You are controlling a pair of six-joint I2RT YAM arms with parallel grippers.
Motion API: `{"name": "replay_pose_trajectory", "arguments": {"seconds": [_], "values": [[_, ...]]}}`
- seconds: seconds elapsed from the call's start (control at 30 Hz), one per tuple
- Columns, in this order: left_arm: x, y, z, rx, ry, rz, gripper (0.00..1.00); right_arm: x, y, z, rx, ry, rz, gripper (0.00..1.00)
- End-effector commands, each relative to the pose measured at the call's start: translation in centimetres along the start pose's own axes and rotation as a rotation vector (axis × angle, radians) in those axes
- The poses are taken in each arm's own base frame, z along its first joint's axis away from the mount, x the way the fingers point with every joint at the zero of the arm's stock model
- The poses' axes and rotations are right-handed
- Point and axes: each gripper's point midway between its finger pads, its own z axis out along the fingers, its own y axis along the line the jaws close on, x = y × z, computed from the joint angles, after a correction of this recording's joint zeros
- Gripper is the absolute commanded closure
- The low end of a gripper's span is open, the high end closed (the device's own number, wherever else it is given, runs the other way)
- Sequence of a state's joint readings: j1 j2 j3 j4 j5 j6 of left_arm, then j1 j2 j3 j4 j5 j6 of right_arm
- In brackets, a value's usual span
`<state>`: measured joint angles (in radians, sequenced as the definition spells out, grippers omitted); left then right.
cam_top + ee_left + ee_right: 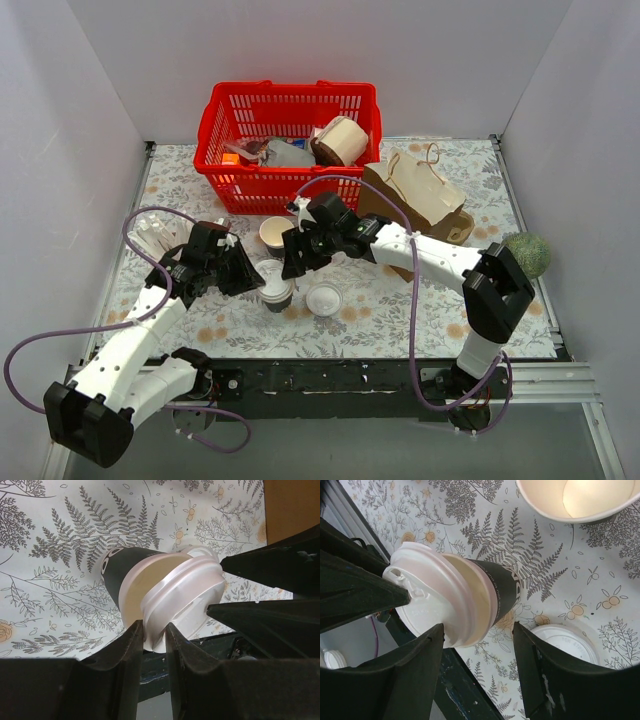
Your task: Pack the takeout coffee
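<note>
From above, the takeout coffee [275, 285] stands on the floral table [400, 300] at about 7 o'clock from the middle. The left end effector [250, 272] is at its 9 o'clock and the right end effector [293, 265] at its 2 o'clock, both right against it. A lidless cup [275, 232] sits at the coffee's 12 o'clock and a loose white lid [324, 298] at its 3 o'clock. A red basket [270, 185] is at the table's 12 o'clock, and a brown paper bag [420, 195] at 2 o'clock.

In the left wrist view, the coffee [145, 580] fills the middle. The left end effector's two fingers [131, 650] are nearly together, pinching the lid's rim at 6 o'clock. The right end effector's dark fingers reach in from 3 o'clock, against the lid's top.

In the right wrist view, the right end effector [477, 627] has its fingers wide apart, astride the coffee [470, 595]. One is at the lid's rim and the other just beside the dark wall, and firm contact cannot be made out. The lidless cup [580, 500] is at 1 o'clock and the loose lid [565, 640] at 4 o'clock.
</note>
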<state>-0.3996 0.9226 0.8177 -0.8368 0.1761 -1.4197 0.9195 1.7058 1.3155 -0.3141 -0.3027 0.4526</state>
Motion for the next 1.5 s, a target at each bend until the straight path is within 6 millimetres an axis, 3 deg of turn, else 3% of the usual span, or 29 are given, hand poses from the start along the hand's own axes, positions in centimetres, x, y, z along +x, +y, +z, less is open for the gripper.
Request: {"name": "replay_pose_trajectory", "arguments": {"seconds": [0.0, 0.13, 0.43, 0.57, 0.9, 0.97, 1.03, 1.17, 1.2, 1.37, 1.47], "values": [[-0.2, 0.4, 0.3, -0.020, -0.010, 0.002, 0.75, -2.5, 2.3, -0.5, -0.078, -0.052, -0.063, 0.35], [-0.3, 0.5, 0.4, -0.028, -0.008, 0.004, 0.71, -2.8, 1.9, 0.0, -0.062, -0.057, -0.061, 0.34], [-0.1, 1.0, 0.4, -0.056, 0.004, 0.009, 0.52, -3.0, 1.7, 0.1, -0.044, -0.055, -0.046, 0.34], [-0.4, 0.1, 0.0, -0.019, -0.006, 0.011, 0.46, -2.6, 1.1, 0.7, -0.022, -0.035, -0.030, 0.34], [-0.2, 0.4, -0.2, -0.030, -0.004, 0.002, 0.44, -1.6, 0.6, 1.0, -0.013, -0.003, -0.013, 0.37], [-0.3, 0.3, -0.3, -0.027, -0.010, -0.008, 0.39, -1.3, 0.5, 1.0, -0.015, 0.000, -0.012, 0.37], [-0.4, 0.1, -0.4, -0.017, -0.022, -0.037, 0.33, -1.4, 0.8, 0.9, -0.026, -0.005, -0.013, 0.37], [-0.3, -0.6, -0.3, 0.026, -0.030, -0.091, 0.30, -0.9, 1.1, 0.9, -0.057, 0.009, -0.012, 0.38], [-0.4, -0.6, -0.3, 0.027, -0.040, -0.106, 0.24, -0.9, 1.3, 0.9, -0.060, 0.008, -0.012, 0.39], [-0.2, 0.7, 0.8, -0.027, -0.050, -0.205, 0.16, -0.8, 1.2, 0.7, -0.057, 0.000, -0.010, 0.39], [-1.1, 0.8, 1.3, -0.038, -0.098, -0.265, 0.16, -0.8, 1.0, 0.9, -0.046, 0.002, 0.000, 0.39]]}}
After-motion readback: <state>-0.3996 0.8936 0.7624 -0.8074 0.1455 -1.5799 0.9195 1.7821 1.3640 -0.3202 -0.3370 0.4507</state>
